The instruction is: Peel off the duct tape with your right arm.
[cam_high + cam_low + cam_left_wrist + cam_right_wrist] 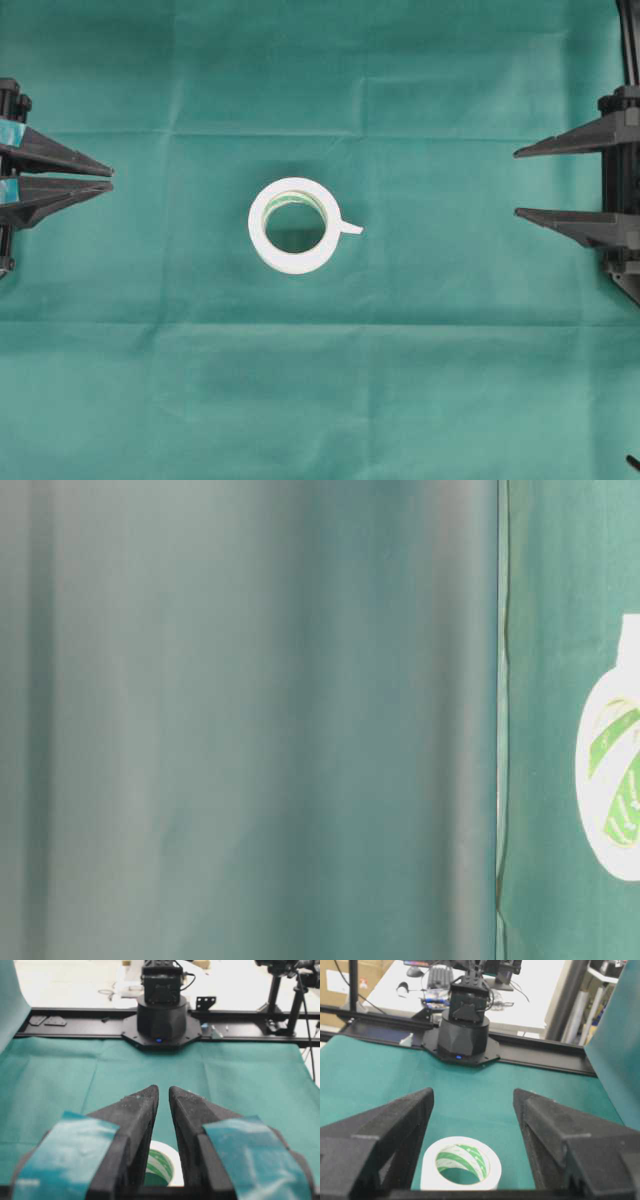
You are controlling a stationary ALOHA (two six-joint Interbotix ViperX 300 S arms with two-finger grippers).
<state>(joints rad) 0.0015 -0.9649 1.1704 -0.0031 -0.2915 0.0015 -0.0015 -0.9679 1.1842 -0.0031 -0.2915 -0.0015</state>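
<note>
So we've got the white duct-tape roll (294,226) flat mid-counter, loose tab (350,228) pointing toward our right black wedge-fingered tool (520,182), which sits wide open, empty, well apart.

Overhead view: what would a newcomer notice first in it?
The white tape roll lies flat and alone in the middle of the green cloth, its short tab pointing right. At the right edge, the right gripper faces it with fingers wide apart. At the left edge, the left gripper, with teal patches, is nearly closed and holds nothing.
</note>
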